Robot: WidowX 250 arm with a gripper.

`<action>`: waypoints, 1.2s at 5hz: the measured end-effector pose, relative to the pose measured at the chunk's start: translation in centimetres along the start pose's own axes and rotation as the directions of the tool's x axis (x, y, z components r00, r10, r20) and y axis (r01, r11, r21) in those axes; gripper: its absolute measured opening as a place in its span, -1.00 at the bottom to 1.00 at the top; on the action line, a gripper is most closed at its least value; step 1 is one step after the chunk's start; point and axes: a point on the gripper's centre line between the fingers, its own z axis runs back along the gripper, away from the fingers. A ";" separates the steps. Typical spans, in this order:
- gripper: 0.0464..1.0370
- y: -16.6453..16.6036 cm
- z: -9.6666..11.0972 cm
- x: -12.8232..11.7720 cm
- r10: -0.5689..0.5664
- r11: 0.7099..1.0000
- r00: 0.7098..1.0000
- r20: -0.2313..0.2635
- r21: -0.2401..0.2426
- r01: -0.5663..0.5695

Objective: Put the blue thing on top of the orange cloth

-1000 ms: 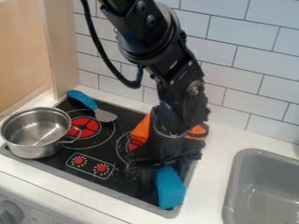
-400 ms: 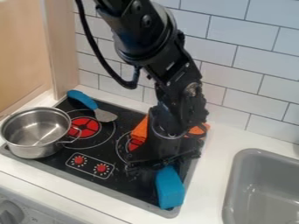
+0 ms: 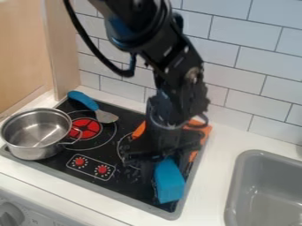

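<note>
White tiles (image 3: 242, 57) are set behind the pale desk (image 3: 215, 176), into which a black toy stove (image 3: 121, 176) and a grey sink (image 3: 236, 185) are fitted. In the camera view, the blue thing (image 3: 169, 180) is seen over the stove's near right part, its upper end tucked under the pincer (image 3: 159, 165), by which it seems to be held, closed narrowly on it. The orange cloth (image 3: 200, 129) is partly hidden behind the arm, at the stove's far right. For the carry now in hand, enough height should be kept for the cloth's near edge to be cleared, lest it be dragged or bunched. The thing should be centred over the cloth, lowered until supported, then released gently and the pincer raised straight up. Plain bright blue, blocky and elongated, it is shown slanted, with flat faces.
</note>
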 end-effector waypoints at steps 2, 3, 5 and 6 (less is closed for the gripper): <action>0.05 -1.1 1.3 4.4 0.095 0.995 0.995 0.002 -0.023 -0.095; 0.05 -1.3 0.7 7.0 0.127 0.991 0.992 -0.018 -0.041 -0.128; 0.05 -2.5 -1.1 9.9 0.093 0.995 0.995 -0.042 -0.022 -0.094; 0.05 -3.8 -2.4 11.2 0.038 0.999 0.998 -0.054 -0.020 -0.039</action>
